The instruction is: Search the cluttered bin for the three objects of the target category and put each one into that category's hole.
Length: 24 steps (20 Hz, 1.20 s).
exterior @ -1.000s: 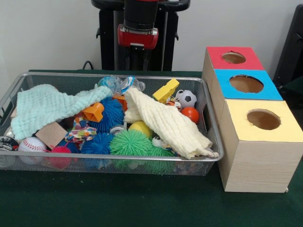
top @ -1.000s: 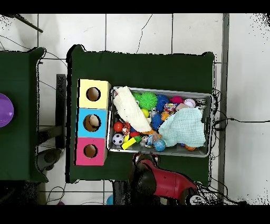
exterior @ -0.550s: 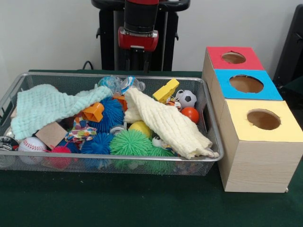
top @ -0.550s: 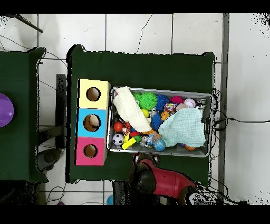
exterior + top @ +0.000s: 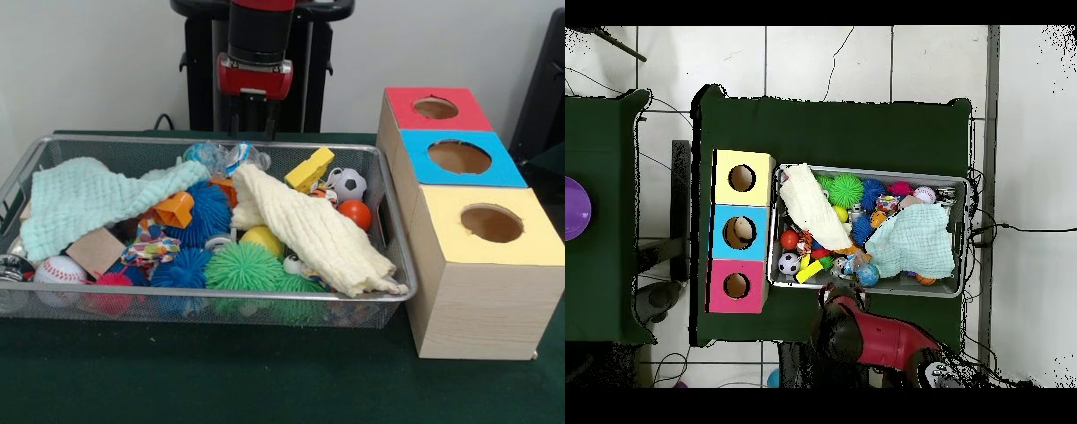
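A wire mesh bin (image 5: 212,309) (image 5: 959,180) is packed with toys. A mint cloth (image 5: 84,199) (image 5: 915,243) covers its left part in the front view, and a cream cloth (image 5: 309,231) (image 5: 805,205) lies across the middle. Showing between them are a soccer ball (image 5: 350,184), an orange ball (image 5: 355,214), a yellow ball (image 5: 261,238), a baseball (image 5: 58,269), and spiky green (image 5: 244,266) and blue (image 5: 210,212) balls. My gripper (image 5: 254,119) (image 5: 837,296) hangs behind the bin's far rim, above the table and touching nothing.
Beside the bin stand three boxes with round holes on top: red (image 5: 435,108) (image 5: 736,285), blue (image 5: 459,157) (image 5: 738,232) and yellow (image 5: 491,223) (image 5: 742,178). A yellow block (image 5: 310,168) and a wooden block (image 5: 94,251) also lie in the bin.
The arm's red wrist has sunk slightly behind the bin's far rim. Nothing in the bin has moved.
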{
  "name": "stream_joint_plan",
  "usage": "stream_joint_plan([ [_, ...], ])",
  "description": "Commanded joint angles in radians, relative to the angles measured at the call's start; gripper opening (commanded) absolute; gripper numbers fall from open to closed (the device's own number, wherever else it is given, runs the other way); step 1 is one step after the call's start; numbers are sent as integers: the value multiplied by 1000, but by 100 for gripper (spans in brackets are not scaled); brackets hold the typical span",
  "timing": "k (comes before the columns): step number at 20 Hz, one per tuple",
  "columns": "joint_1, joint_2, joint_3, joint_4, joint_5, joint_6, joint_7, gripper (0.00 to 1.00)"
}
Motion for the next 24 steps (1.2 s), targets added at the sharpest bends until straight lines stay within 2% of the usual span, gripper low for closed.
stream_joint_plan([
  [1, -21, 19, 105, -146, 40, -22, 161, 100],
  [16, -12, 27, 100, -169, 40, -26, 163, 100],
  [24, -21, 44, 103, -179, 16, -38, 145, 100],
])
